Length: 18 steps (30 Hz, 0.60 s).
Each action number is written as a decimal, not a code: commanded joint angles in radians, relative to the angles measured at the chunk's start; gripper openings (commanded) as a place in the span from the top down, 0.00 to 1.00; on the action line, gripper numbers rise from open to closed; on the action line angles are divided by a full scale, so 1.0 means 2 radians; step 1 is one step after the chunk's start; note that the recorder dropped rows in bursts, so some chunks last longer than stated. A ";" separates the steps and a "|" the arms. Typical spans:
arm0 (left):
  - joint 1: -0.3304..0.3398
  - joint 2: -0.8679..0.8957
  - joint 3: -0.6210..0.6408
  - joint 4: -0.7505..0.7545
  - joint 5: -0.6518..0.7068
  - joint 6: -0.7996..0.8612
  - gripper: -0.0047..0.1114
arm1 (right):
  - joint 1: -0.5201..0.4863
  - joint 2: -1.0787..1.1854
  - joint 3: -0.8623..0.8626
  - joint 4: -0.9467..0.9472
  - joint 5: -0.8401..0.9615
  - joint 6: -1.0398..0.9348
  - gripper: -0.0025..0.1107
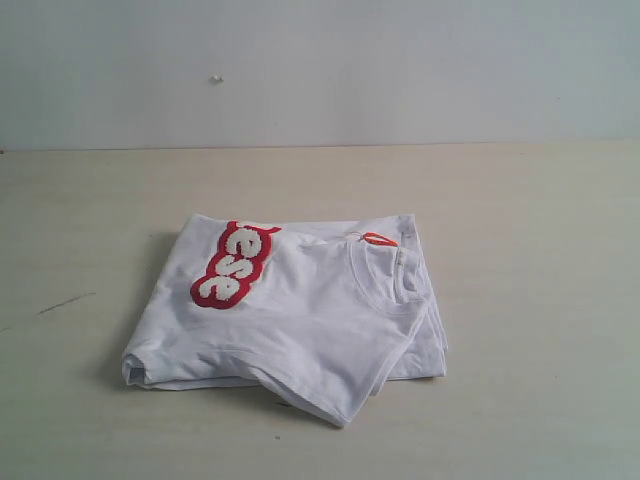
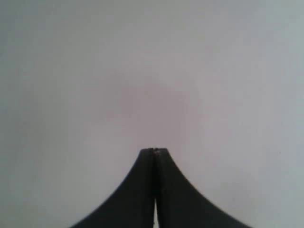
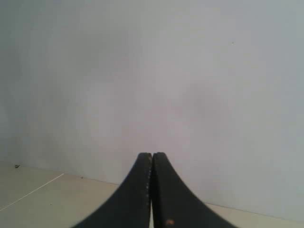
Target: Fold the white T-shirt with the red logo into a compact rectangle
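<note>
The white T-shirt with the red logo (image 1: 300, 315) lies folded into a rough rectangle in the middle of the table. Its red-outlined lettering (image 1: 232, 265) shows on the upper left of the fold. The ribbed crew neck (image 1: 385, 280) faces up toward the right, with a small orange tag (image 1: 378, 238) beside it. One corner of cloth sticks out at the front (image 1: 335, 408). Neither arm appears in the exterior view. My left gripper (image 2: 153, 151) is shut on nothing, facing a blank wall. My right gripper (image 3: 152, 155) is likewise shut on nothing, with wall and a strip of table behind it.
The beige table (image 1: 530, 250) surrounds the shirt on all sides. A pale wall (image 1: 320, 70) rises behind it, with a small speck (image 1: 215, 78) on it. A thin dark scratch (image 1: 65, 302) marks the table at the left.
</note>
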 commanded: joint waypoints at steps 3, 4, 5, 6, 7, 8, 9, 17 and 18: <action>0.003 -0.002 0.050 0.046 -0.092 -0.059 0.96 | 0.000 -0.002 0.002 0.000 -0.002 -0.001 0.98; 0.003 -0.002 0.060 0.045 -0.104 -0.059 0.96 | 0.000 -0.002 0.002 0.000 -0.002 -0.001 0.98; 0.003 -0.002 0.075 0.043 -0.121 -0.059 0.96 | 0.000 -0.002 0.002 0.000 -0.002 -0.001 0.98; 0.003 -0.002 0.085 0.042 -0.133 -0.058 0.96 | 0.000 -0.002 0.002 0.000 -0.002 -0.001 0.98; 0.003 -0.002 0.095 0.042 -0.143 -0.058 0.96 | 0.000 -0.002 0.002 0.000 -0.002 -0.001 0.98; 0.003 -0.002 0.109 0.042 -0.155 -0.053 0.96 | 0.000 -0.002 0.002 0.000 -0.002 -0.001 0.98; 0.003 -0.002 0.118 0.042 -0.163 -0.050 0.96 | 0.000 -0.002 0.002 0.000 -0.002 -0.001 0.98; 0.003 -0.002 0.194 0.072 -0.220 -0.006 0.96 | 0.000 -0.002 0.002 0.000 -0.002 -0.001 0.98; 0.003 -0.002 0.200 0.078 -0.234 -0.006 0.96 | 0.000 -0.002 0.002 0.000 -0.002 -0.001 0.98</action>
